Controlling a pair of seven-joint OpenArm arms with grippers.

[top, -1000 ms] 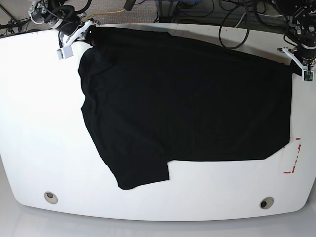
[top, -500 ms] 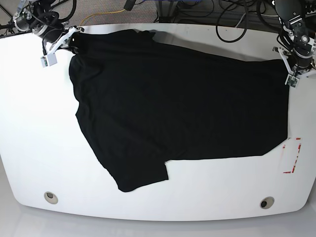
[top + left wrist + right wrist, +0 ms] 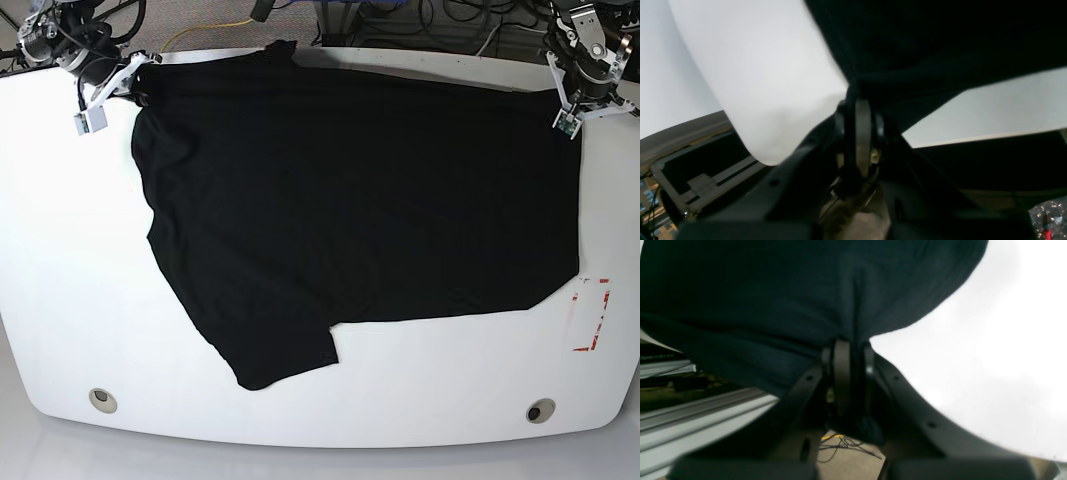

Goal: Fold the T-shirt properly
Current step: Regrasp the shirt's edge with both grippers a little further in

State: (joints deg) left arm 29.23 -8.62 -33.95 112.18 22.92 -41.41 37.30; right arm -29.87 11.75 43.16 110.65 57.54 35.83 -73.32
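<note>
Base view: T-shirt (image 3: 360, 200) spread across table (image 3: 60, 250), top edge at far edge | my left gripper (image 3: 563, 112) and right gripper (image 3: 138, 85) clenched on its far corners | risk: thin pinches slip, fabric bunches.

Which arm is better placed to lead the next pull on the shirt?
Neither clearly: the left gripper and right gripper are each shut on a far corner of the T-shirt, so both should pull together.
</note>
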